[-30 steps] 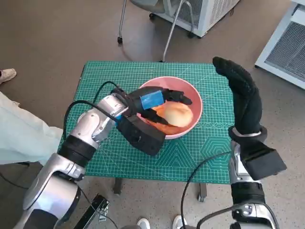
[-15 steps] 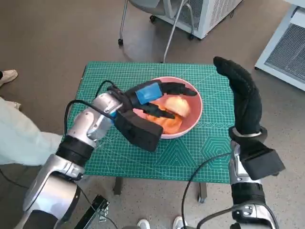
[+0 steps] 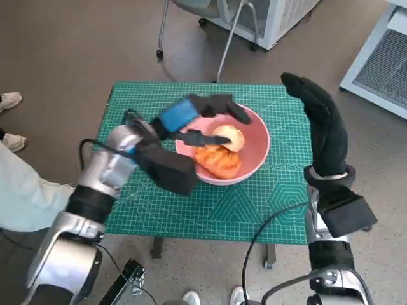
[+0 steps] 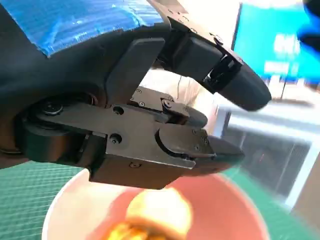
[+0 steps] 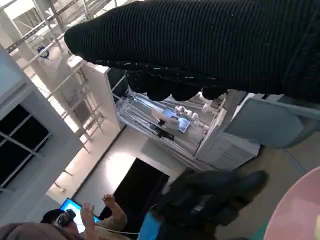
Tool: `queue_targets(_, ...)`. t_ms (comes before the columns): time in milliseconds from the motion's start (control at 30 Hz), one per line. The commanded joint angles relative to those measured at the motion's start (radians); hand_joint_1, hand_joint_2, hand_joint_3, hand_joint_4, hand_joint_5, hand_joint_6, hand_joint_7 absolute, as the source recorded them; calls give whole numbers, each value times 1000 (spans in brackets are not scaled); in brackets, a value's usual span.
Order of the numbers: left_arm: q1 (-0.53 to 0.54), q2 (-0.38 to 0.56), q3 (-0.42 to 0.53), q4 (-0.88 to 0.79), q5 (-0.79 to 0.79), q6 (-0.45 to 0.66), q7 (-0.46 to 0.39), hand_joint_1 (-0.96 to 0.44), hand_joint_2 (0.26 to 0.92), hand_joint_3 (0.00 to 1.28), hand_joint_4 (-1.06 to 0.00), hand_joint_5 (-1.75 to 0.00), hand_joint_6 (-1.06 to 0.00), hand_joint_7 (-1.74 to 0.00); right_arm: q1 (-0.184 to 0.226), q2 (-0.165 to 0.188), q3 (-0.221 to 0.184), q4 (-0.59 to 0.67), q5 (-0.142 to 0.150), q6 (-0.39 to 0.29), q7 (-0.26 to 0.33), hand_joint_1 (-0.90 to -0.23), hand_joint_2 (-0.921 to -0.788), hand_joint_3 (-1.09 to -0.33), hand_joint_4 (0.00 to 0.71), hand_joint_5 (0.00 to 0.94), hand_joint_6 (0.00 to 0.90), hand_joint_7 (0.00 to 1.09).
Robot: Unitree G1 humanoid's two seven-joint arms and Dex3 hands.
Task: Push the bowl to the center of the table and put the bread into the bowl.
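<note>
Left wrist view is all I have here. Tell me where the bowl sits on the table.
Observer: The head view shows the pink bowl near the middle of the green table, slightly toward the far edge.
Operator: Report the bread.
Observer: The bread lies inside the bowl; the left robot hand hangs above it, holding nothing.
Operator: Give me the right robot hand.
Observer: The right robot hand is raised beside the bowl's right side, fingers straight, touching nothing.
</note>
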Motion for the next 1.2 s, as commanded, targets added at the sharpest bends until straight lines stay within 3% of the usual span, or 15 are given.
queue_targets(33, 96, -33, 103, -36, -124, -59, 75, -351, 921, 256, -707, -168, -471, -1439, 1, -3, -3, -8, 36, 32, 22, -561, -921, -760, 398, 32, 30, 874)
queue_targets(133, 148, -63, 150, -83, -184, -88, 113, -351, 921, 260, -700, -178, -466, -1447, -4, 2, -2, -20, 41, 45, 20, -560, -921, -761, 398, 32, 35, 875)
queue_targets(267, 209, -96, 194, -153, -256, -101, 120, -350, 921, 277, -543, -503, -446, -1468, -12, 5, -1, -29, 30, 49, 7, -568, -921, -756, 400, 33, 45, 875)
queue_targets(433, 254, -109, 212, -222, -305, -88, 89, -348, 921, 292, -445, -716, -429, -1487, -25, 7, 1, -31, 10, 60, -8, -571, -921, -749, 402, 33, 60, 862)
queue_targets(800, 297, -147, 232, -307, -405, -53, 16, -346, 921, 331, -336, -796, -385, -1534, -53, 17, 11, -31, 13, 78, 4, -576, -921, -732, 407, 32, 88, 823)
queue_targets(1200, 308, -186, 253, -337, -414, -33, 14, -343, 921, 363, -307, -848, -350, -1570, -58, 8, 17, -39, 25, 91, 27, -579, -921, -724, 406, 28, 93, 798)
